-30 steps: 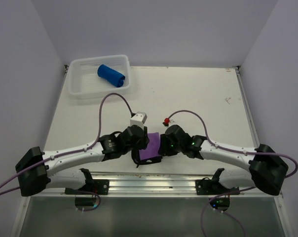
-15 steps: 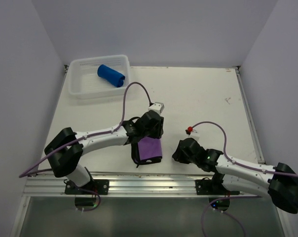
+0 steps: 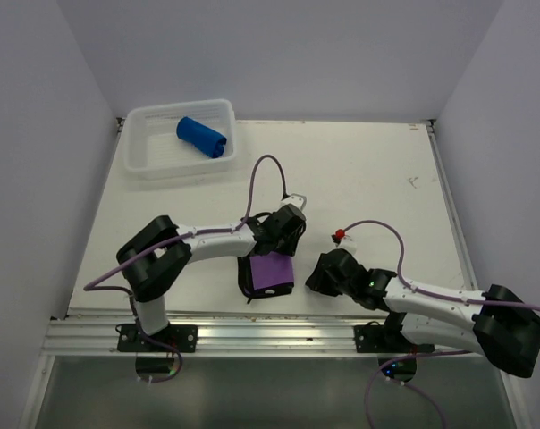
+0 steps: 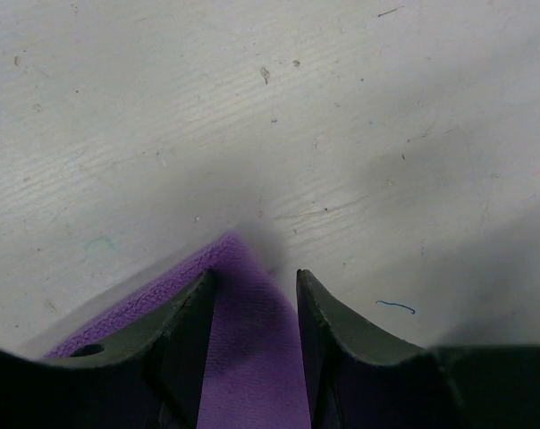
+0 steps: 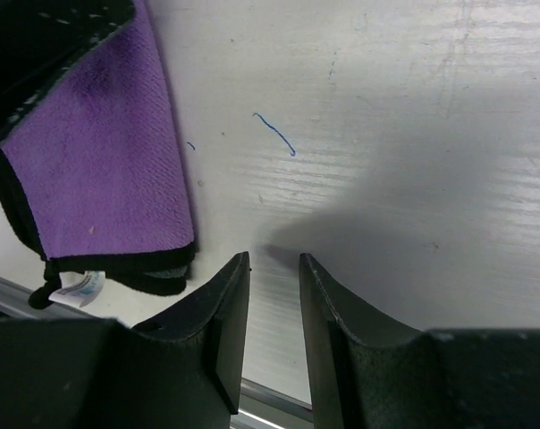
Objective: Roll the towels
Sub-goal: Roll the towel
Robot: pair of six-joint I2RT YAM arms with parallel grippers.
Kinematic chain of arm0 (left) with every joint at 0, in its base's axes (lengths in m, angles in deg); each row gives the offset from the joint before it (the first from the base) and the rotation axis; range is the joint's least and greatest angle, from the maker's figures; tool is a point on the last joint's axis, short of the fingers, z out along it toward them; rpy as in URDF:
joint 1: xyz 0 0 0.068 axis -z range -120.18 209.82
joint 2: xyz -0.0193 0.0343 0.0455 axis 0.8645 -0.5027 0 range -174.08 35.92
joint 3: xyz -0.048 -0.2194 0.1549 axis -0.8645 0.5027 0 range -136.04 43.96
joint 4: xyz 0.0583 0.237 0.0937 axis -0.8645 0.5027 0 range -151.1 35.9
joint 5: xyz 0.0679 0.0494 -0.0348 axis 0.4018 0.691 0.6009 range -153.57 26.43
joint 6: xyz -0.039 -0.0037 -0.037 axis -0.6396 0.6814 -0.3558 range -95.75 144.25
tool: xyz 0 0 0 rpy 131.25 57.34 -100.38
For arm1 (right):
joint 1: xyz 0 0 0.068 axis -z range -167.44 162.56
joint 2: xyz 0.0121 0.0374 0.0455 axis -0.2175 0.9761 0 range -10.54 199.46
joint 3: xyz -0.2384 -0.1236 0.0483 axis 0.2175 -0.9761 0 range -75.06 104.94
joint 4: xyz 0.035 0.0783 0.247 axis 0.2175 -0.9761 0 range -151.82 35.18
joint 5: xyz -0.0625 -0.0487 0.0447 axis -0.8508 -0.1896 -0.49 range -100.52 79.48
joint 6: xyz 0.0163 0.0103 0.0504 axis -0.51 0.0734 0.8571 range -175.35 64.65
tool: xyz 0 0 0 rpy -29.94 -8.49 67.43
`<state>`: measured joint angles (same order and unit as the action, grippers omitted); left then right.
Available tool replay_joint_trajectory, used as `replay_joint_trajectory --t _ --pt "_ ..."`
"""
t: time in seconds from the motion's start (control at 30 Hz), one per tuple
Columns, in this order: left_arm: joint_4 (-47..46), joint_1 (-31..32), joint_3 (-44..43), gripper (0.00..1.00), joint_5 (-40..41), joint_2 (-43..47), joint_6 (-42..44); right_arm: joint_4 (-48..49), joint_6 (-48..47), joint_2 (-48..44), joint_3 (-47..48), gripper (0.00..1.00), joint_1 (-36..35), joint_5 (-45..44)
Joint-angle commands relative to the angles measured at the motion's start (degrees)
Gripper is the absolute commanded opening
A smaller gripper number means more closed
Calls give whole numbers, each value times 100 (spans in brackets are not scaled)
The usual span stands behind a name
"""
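Observation:
The light purple towel (image 3: 272,271) with a dark edge lies folded near the table's front edge. My left gripper (image 3: 279,248) is at its far edge. In the left wrist view my left gripper (image 4: 254,279) is closing around a corner of that towel (image 4: 248,357). The towel's tip pokes out past the fingertips. My right gripper (image 3: 314,276) is low over bare table just right of the towel. In the right wrist view my right gripper (image 5: 274,261) is empty, with a narrow gap between the jaws. The towel (image 5: 100,170) lies to its left. The royal blue towel (image 3: 201,137) lies rolled up.
The blue towel lies in a white mesh basket (image 3: 138,159) at the table's far left corner. Purple cables loop above both wrists. A metal rail (image 3: 270,335) runs along the front edge just in front of the towel. White walls enclose the table on three sides.
My right gripper has drawn back right, off the purple towel. My left gripper has swung from the towel's left side to its far edge, and its arm has folded inward.

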<state>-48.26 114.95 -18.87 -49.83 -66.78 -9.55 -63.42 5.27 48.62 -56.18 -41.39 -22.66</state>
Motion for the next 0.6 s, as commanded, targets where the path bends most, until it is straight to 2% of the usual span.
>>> replay_joint_trajectory --t 0.0,0.33,0.4,0.57 --pt "52 -12 -317 45 208 -207 102 394 108 78 -129 33 -19 98" --pt "201 -11 -335 40 357 -479 -161 929 257 -132 -428 35 -54 247" --pt "210 -20 -309 33 358 -497 -197 1141 406 -211 -507 37 -71 230" --pt "271 -20 -318 24 384 -515 -302 1414 539 -203 -525 41 -71 238"
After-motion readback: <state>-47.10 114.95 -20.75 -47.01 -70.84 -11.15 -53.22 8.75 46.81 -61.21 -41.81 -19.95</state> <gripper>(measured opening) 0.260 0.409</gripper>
